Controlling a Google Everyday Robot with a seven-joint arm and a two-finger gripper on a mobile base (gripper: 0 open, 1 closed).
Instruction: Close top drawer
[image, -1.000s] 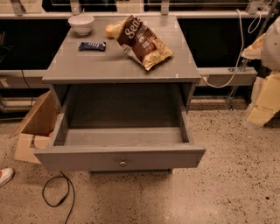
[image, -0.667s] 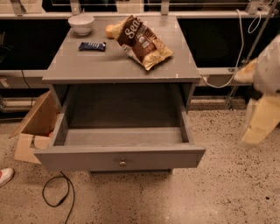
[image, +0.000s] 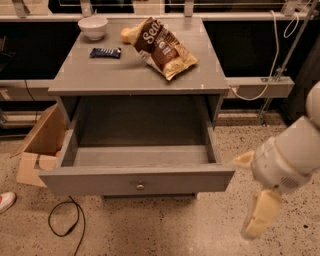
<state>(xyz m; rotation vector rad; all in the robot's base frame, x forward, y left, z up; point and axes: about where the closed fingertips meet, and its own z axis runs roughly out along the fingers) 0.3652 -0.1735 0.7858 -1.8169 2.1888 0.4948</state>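
Note:
The top drawer (image: 100, 180) of the grey cabinet is pulled fully out toward me. Its deep box is empty, and its flat front carries one small round metal knob (image: 140, 186) at centre. My gripper (image: 251, 189) is at the lower right, just beyond the right end of the drawer front and not touching it. Its two cream fingers (image: 261, 216) are spread apart with nothing between them. The white arm rises behind it to the right edge of the view.
On the cabinet top (image: 100, 75) lie a white bowl (image: 93, 26), a blue snack bar (image: 105, 52) and a brown chip bag (image: 163, 47). An open cardboard box (image: 41, 145) stands left of the cabinet. A black cable (image: 65, 220) and a shoe (image: 6, 202) lie on the floor.
My arm has swung down and left, from the right edge to beside the right end of the drawer front. The drawer stays open.

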